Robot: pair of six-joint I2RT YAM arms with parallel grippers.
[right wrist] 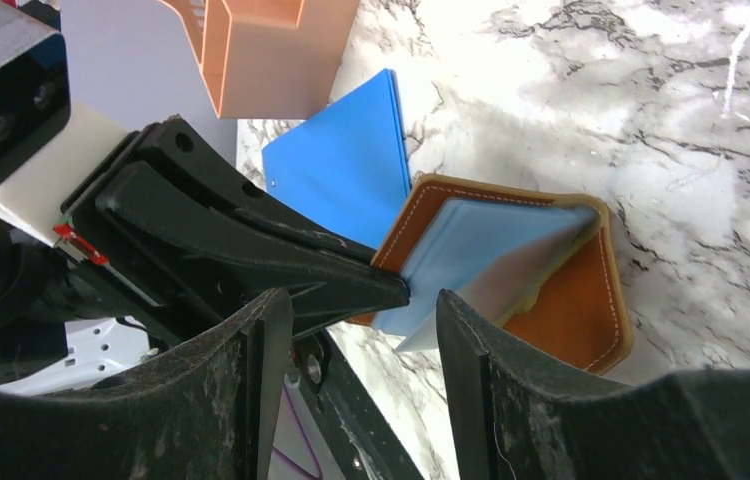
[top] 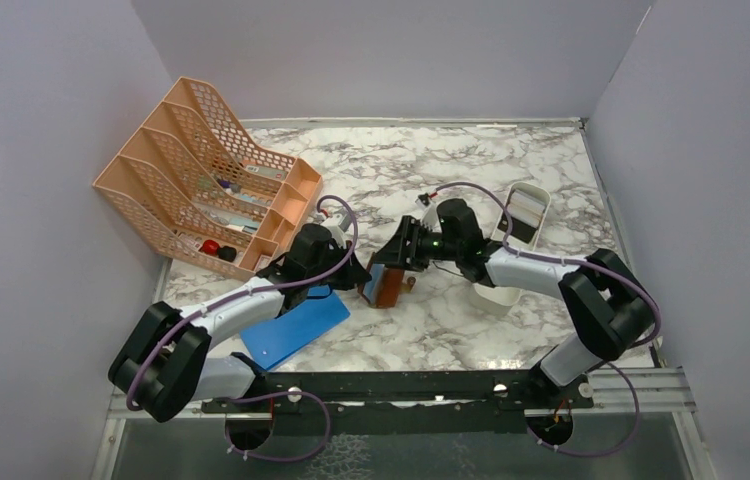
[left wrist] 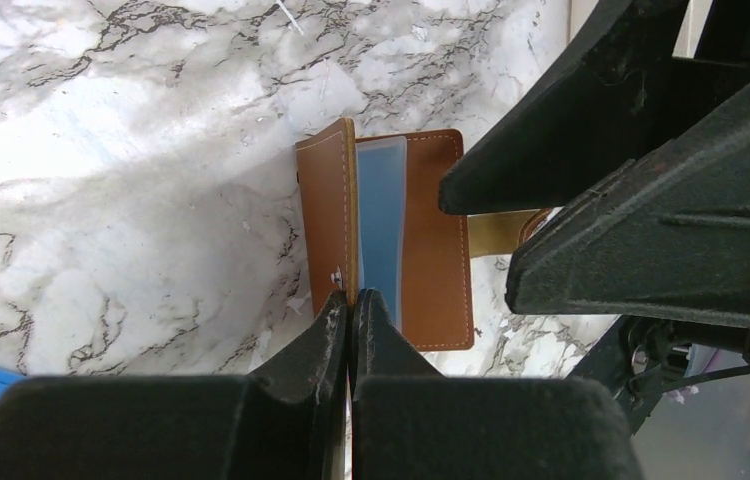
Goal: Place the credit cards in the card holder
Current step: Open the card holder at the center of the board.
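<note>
The card holder (top: 387, 287), a brown leather wallet, stands open on the marble between the two grippers. My left gripper (left wrist: 351, 298) is shut on the edge of its raised cover (left wrist: 327, 215). Light blue plastic sleeves sit inside the open wallet. In the right wrist view, the pale sleeves lie against the wallet's inner face (right wrist: 576, 300). My right gripper (right wrist: 361, 305) hovers just short of the wallet's open side, jaws apart, gripping nothing. From above, the left gripper (top: 356, 275) and right gripper (top: 396, 262) meet over the wallet.
A large bright blue flat board (top: 296, 325) lies beside the left arm, close to the wallet. An orange mesh rack (top: 206, 175) stands at the back left. A white oblong tray (top: 523, 215) sits behind the right arm. Grey walls enclose the table.
</note>
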